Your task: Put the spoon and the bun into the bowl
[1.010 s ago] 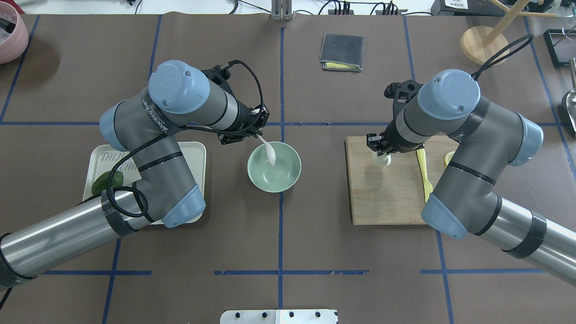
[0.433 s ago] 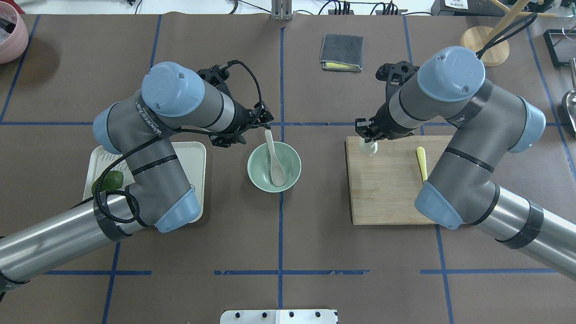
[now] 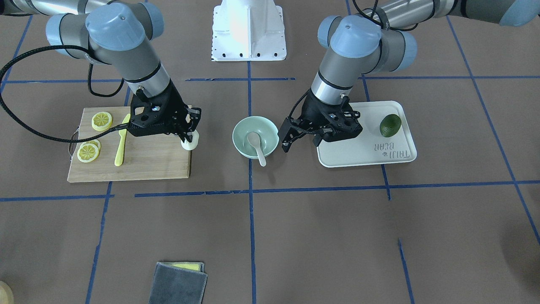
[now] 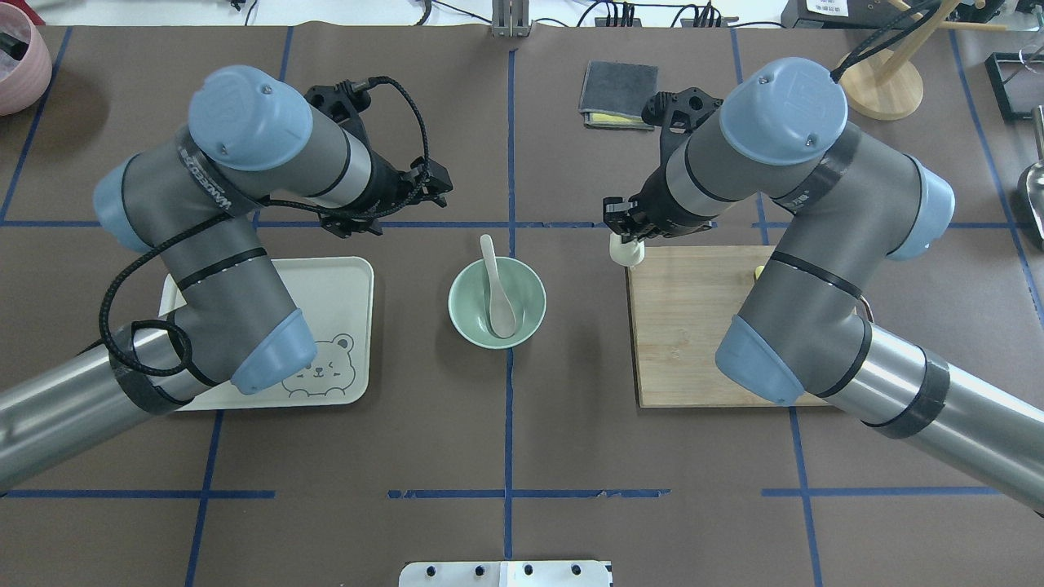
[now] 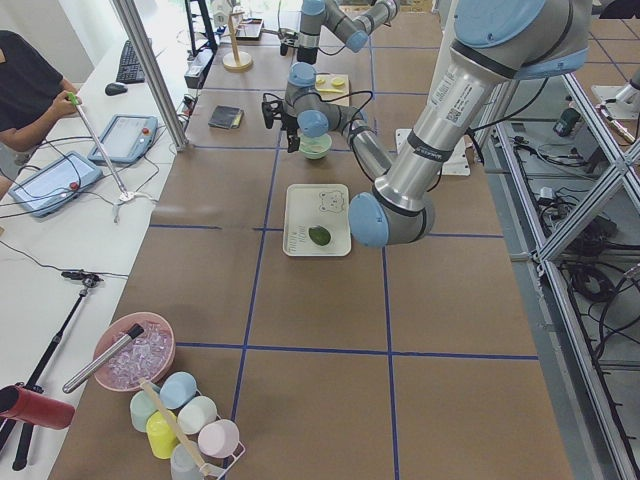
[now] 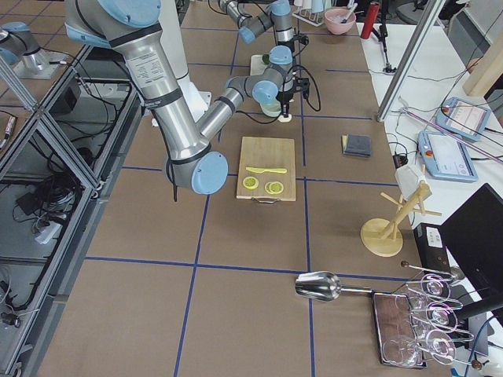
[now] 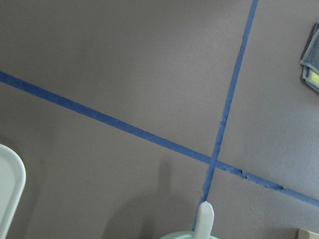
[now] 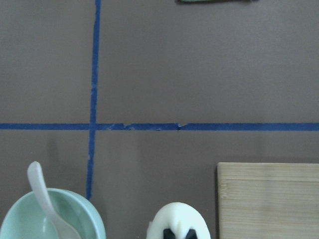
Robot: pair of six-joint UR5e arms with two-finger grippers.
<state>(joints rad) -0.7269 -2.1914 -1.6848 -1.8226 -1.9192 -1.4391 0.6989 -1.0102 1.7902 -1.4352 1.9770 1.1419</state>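
The cream spoon [image 4: 496, 293] lies in the mint-green bowl [image 4: 458, 314], scoop down, handle leaning over the far rim; both also show in the front view, spoon [image 3: 258, 147] and bowl [image 3: 240, 131]. My left gripper [image 4: 404, 214] is open and empty, up and to the left of the bowl, and shows in the front view [image 3: 287, 137]. My right gripper [image 4: 626, 236] is shut on the white bun [image 4: 626, 253], just off the cutting board's far left corner, right of the bowl. The right wrist view shows the bun [image 8: 178, 219] between the fingers, beside the bowl [image 8: 84, 219].
The wooden cutting board [image 4: 693, 326] carries lemon slices [image 3: 102, 120] and a yellow knife [image 3: 121, 141]. The bear tray [image 4: 342, 285] with an avocado [image 3: 390, 125] lies left of the bowl. A folded grey cloth [image 4: 618, 94] lies at the far middle.
My left gripper let go of the spoon, which now rests in the bowl, and drew back up and left. My right gripper carried the bun left, off the board's corner towards the bowl.
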